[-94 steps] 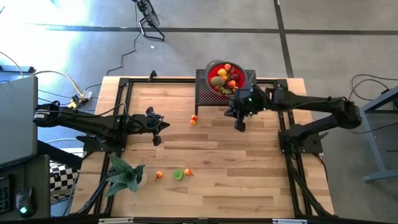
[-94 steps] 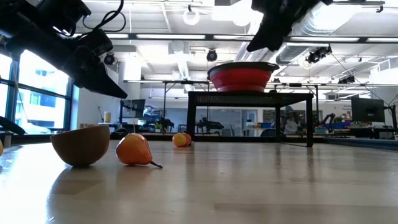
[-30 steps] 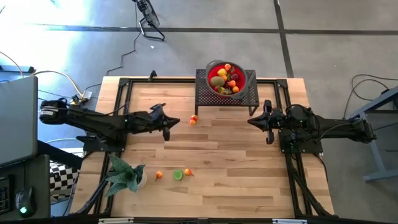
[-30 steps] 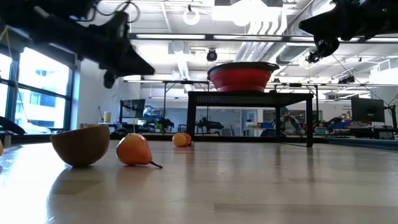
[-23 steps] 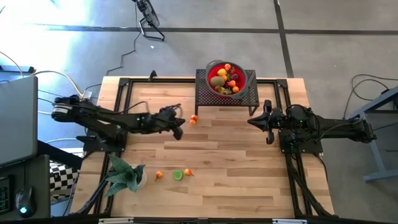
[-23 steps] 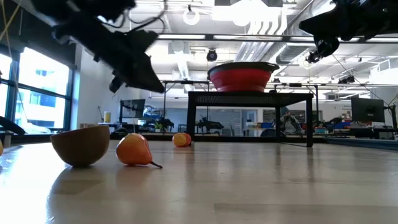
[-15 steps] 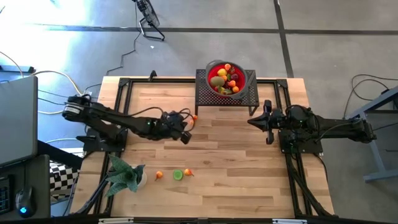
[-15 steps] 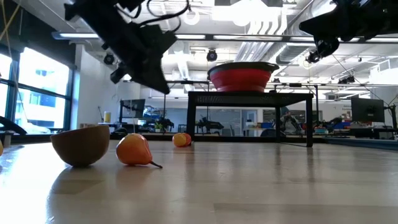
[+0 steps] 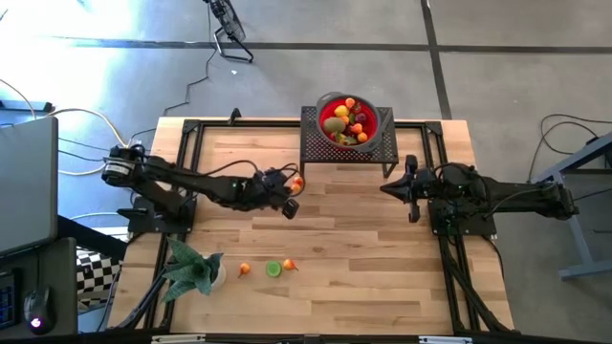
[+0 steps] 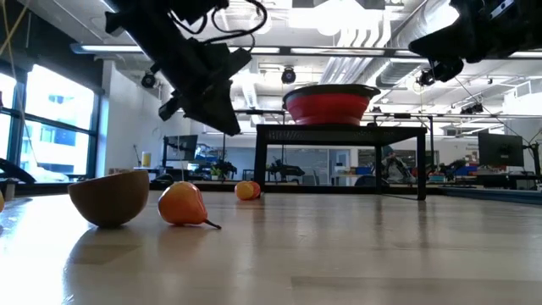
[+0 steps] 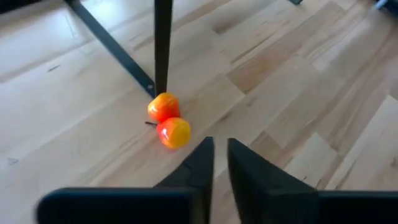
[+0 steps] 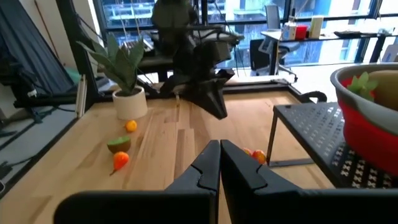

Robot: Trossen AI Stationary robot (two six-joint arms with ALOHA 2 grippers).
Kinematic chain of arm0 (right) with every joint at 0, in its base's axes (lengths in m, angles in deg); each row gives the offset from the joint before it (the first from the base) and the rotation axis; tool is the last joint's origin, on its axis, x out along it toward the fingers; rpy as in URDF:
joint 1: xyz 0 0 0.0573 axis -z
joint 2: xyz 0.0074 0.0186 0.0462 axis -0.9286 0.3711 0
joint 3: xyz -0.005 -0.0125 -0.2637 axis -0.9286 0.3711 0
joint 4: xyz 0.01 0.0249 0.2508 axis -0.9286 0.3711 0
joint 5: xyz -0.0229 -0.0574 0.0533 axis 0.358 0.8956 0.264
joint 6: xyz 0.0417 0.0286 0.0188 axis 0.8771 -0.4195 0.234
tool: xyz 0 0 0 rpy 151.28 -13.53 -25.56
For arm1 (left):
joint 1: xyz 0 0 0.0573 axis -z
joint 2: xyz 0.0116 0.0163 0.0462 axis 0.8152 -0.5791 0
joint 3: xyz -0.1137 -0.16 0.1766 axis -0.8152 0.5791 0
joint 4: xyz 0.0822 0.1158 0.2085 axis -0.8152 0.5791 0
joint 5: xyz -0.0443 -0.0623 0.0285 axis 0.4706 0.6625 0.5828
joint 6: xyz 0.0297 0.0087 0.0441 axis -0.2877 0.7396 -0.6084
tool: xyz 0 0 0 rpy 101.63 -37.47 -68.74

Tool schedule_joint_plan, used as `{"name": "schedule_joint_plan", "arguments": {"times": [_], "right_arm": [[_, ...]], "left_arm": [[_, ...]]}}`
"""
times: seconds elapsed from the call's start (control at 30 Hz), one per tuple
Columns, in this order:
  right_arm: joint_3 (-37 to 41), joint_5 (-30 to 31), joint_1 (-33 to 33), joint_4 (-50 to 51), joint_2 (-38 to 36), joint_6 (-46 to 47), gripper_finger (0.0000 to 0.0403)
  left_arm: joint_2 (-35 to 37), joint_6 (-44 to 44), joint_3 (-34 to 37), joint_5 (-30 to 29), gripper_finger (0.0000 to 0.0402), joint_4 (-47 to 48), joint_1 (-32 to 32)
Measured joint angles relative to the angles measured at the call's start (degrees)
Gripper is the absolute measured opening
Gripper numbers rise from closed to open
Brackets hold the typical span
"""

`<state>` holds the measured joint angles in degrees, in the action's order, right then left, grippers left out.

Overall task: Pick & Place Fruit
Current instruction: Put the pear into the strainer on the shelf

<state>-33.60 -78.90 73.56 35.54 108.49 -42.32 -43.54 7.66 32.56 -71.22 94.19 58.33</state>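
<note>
Two arms are in view, and we see the left one stretched low and long across the table (image 9: 363, 277), its left gripper (image 9: 289, 207) hanging above the boards just beside a pair of orange-red fruits (image 11: 168, 122) that lie touching each other by a leg of the black rack (image 9: 316, 153). Its fingers (image 11: 198, 167) stand a narrow slit apart and hold nothing. We see the right arm folded back near its base, the right gripper (image 9: 412, 196) raised, pinched together and empty. More fruit fills the red bowl (image 9: 325, 107) on the rack, and three small pieces (image 9: 267, 268) lie near the potted plant (image 9: 189, 268).
</note>
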Motion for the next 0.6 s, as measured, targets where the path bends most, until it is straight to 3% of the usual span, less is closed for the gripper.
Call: {"name": "schedule_joint_plan", "arguments": {"times": [0.17,0.37,0.6], "right_arm": [[0.02,0.00,0.00,0.85,0.00,0.01,0.0005],[0.02,0.00,0.00,0.83,0.00,0.12,0.0005],[0.01,0.02,0.00,2.18,0.00,0.03,0.0005]], "left_arm": [[0.00,0.10,0.00,4.16,0.0127,0.09,-2.46],[0.00,0.17,0.00,4.36,0.0231,0.09,-4.15],[0.00,0.13,0.00,4.56,0.0292,-0.41,-4.08]]}}
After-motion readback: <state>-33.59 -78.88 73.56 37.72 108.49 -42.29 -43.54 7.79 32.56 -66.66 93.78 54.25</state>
